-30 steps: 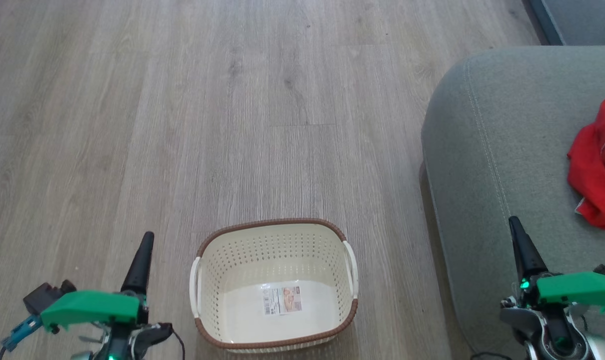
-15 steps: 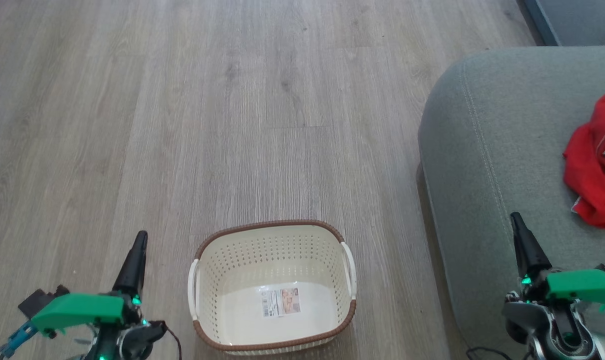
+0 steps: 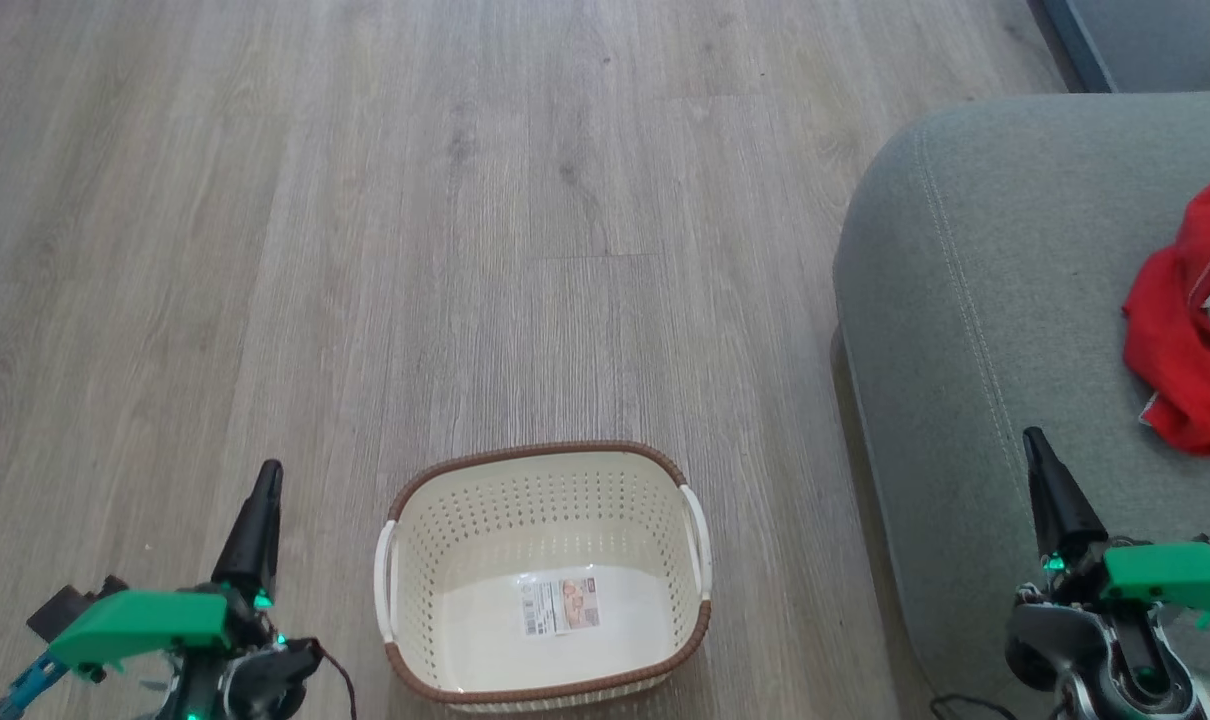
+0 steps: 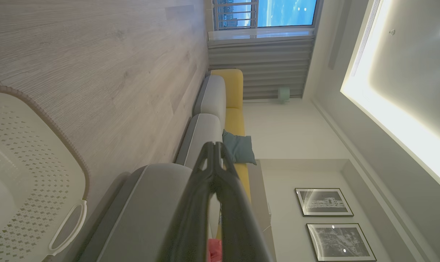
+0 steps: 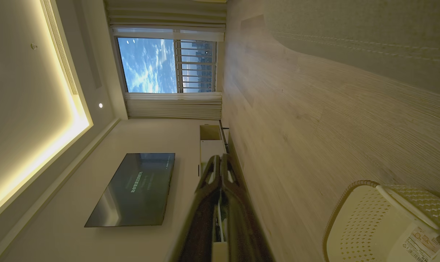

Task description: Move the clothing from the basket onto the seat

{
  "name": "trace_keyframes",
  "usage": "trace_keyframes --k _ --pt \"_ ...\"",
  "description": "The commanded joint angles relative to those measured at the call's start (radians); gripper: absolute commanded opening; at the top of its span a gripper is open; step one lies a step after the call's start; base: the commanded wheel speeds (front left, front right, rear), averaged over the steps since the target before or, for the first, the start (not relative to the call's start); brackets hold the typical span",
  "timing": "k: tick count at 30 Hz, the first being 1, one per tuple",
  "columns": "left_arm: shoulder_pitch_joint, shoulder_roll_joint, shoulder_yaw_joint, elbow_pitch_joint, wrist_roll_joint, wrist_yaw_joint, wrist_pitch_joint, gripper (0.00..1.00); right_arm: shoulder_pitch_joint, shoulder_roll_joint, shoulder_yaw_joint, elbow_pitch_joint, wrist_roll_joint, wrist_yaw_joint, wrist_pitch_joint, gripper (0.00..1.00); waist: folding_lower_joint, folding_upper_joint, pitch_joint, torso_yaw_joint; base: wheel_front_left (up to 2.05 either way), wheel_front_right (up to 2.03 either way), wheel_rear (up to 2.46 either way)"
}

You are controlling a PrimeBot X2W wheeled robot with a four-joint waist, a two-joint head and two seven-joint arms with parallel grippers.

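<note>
The cream basket (image 3: 445, 545) with a brown braided rim stands on the floor, holding nothing but its label sticker (image 3: 562, 604). Red clothing (image 3: 1180, 370) with a white panel lies bunched on the grey seat (image 3: 975, 300) at the right edge. My left gripper (image 3: 263, 485) is shut, left of the basket, fingers pointing up the view. My right gripper (image 3: 1037, 450) is shut over the seat's front part, below and left of the clothing. The left wrist view shows the shut fingertips (image 4: 214, 147), the basket (image 4: 31, 145) and the seat (image 4: 143, 203). Part of the basket (image 5: 372, 222) appears beyond the shut right gripper (image 5: 220, 160).
Pale wood-plank floor (image 3: 465, 200) stretches ahead and left of the basket. A dark blue-grey edge (image 3: 1115, 40) sits at the top right. The wrist views show a grey and yellow sofa (image 4: 227, 105), a window (image 5: 165, 65) and a wall-mounted television (image 5: 136, 189).
Both grippers have kept about the same height in the head view, the left one drifting left. The whole picture has shifted a little, so the camera moved. Basket and clothing stay put.
</note>
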Motion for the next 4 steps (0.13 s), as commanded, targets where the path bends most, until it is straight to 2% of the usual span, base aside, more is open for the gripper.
trace_keyframes --k 1,4 --pt "-0.060 0.009 0.036 -0.029 -0.007 -0.009 0.006 0.00 -0.052 0.005 0.017 -0.032 0.004 0.000 0.007 0.00 0.0000 0.0000 0.000 0.000 0.00 0.00 0.00" --pt "-0.060 0.009 0.036 -0.029 -0.006 -0.009 0.007 0.00 -0.053 0.005 0.017 -0.032 0.004 0.000 0.007 0.00 0.0000 0.0000 0.000 0.000 0.00 0.00 0.00"
